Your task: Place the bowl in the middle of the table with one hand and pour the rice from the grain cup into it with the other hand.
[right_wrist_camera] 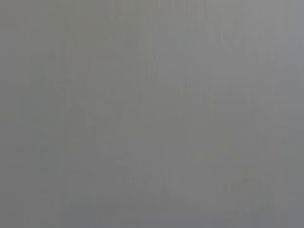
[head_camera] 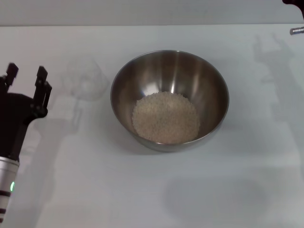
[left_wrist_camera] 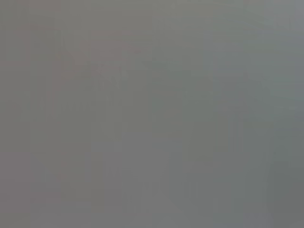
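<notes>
The steel bowl (head_camera: 169,99) stands in the middle of the white table (head_camera: 156,190), with the rice (head_camera: 165,117) as a pale heap in its bottom. The clear grain cup (head_camera: 84,78) stands upright and empty just left of the bowl. My left gripper (head_camera: 26,77) is open and empty at the left edge, a little left of the cup and apart from it. Of my right arm only a dark tip (head_camera: 295,4) shows at the top right corner. Both wrist views show only plain grey.
Arm shadows fall on the table right of the bowl and under the left arm. The table's far edge runs along the top of the head view.
</notes>
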